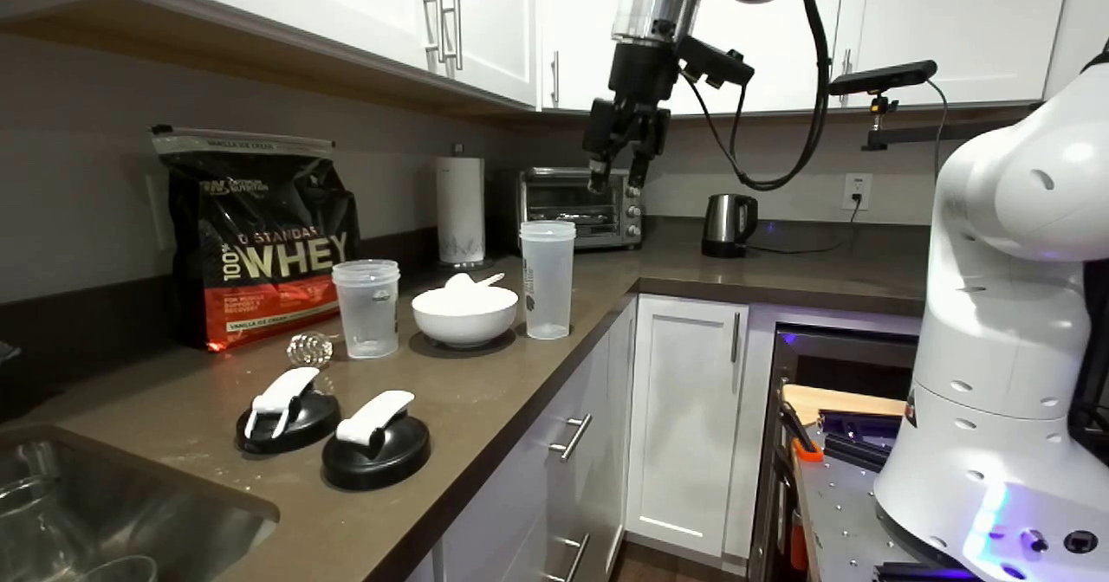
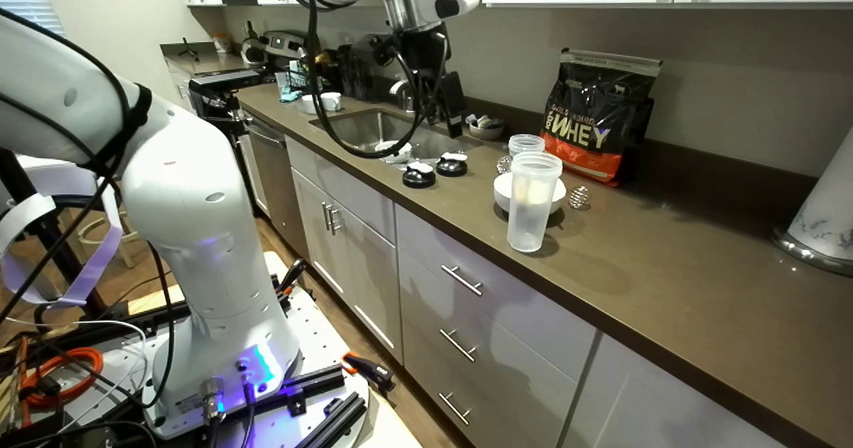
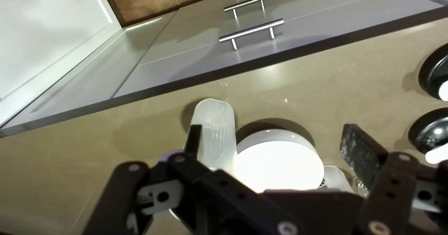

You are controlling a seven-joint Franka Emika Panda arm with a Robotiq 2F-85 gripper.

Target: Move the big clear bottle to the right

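Observation:
The big clear bottle (image 1: 548,283) stands upright near the counter's front edge. It also shows in an exterior view (image 2: 531,211) and in the wrist view (image 3: 216,132). A white bowl (image 1: 465,318) with a white scoop in it sits right beside the bottle. The shorter clear cup (image 1: 367,313) stands on the bowl's far side from the bottle. My gripper (image 1: 619,180) hangs well above the counter, higher than the bottle. In the wrist view the gripper (image 3: 272,139) is open and empty, its fingers wide apart. One finger covers part of the bottle there.
A black and red whey bag (image 1: 260,253) stands against the wall. Two black lids (image 1: 377,456) and a wire whisk ball (image 1: 310,350) lie near the sink (image 1: 251,526). A paper-towel roll (image 1: 461,210), toaster oven (image 1: 582,210) and kettle (image 1: 726,225) stand farther back.

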